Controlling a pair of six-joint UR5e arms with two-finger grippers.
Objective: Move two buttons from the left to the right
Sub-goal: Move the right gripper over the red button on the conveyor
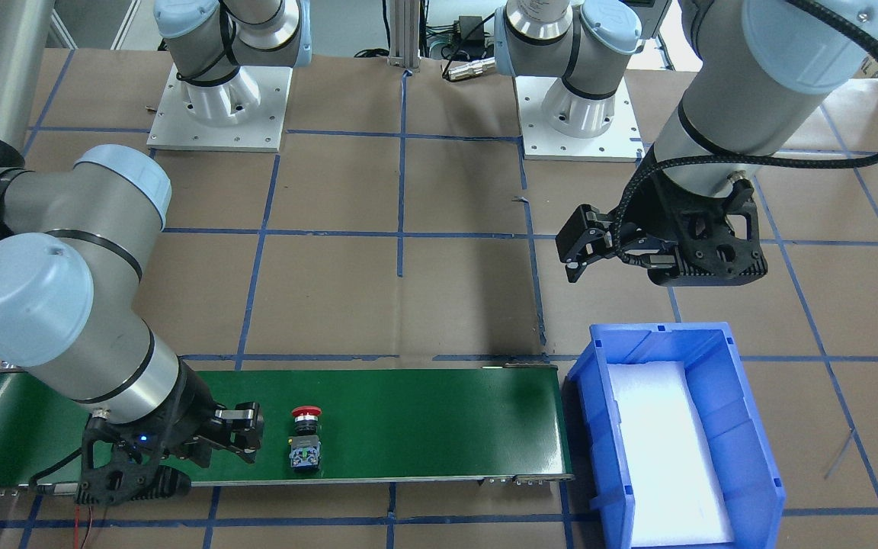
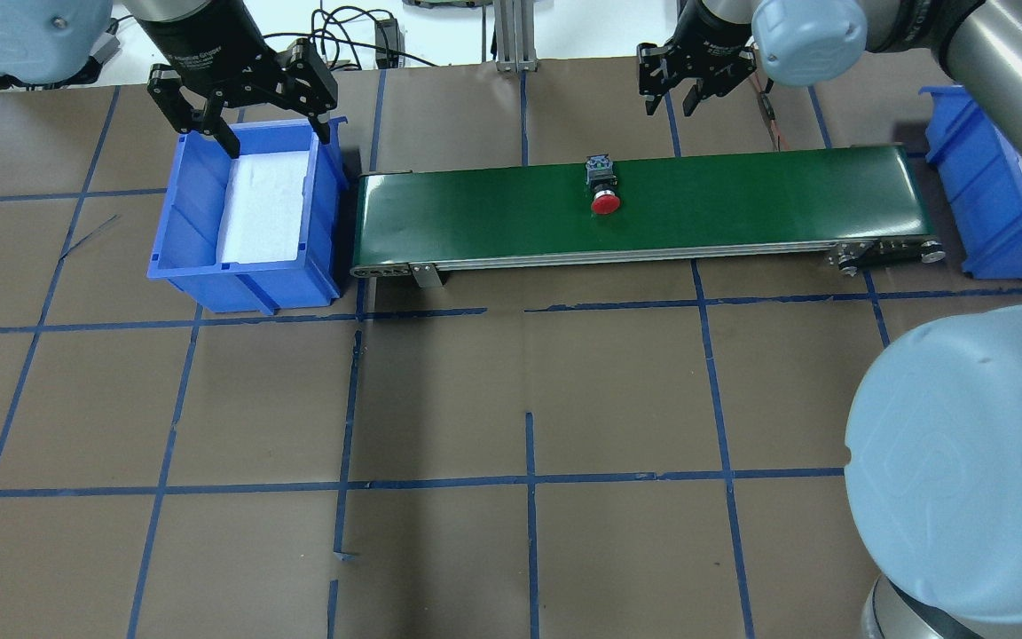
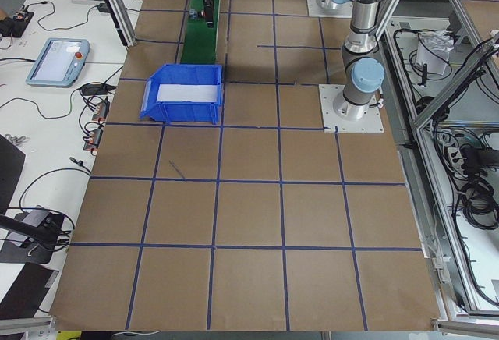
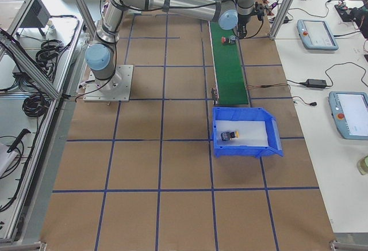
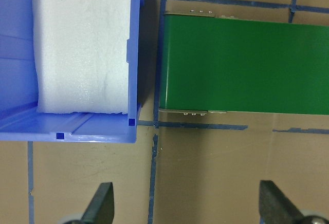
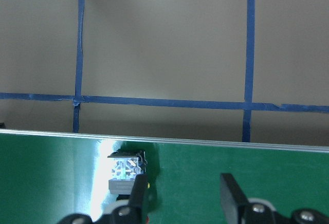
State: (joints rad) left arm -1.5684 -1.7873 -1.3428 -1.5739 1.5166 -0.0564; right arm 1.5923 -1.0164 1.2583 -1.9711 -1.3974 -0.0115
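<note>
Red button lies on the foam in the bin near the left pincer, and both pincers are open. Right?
No. The red button lies on the green belt, not in the bin; the overhead view shows the bin's foam bare. The left pincer and right pincer are both open, as you said.

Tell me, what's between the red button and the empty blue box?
Just bare green belt from the red button to the belt's end, then a thin strip of table before the blue box. The overhead view shows it.
</note>
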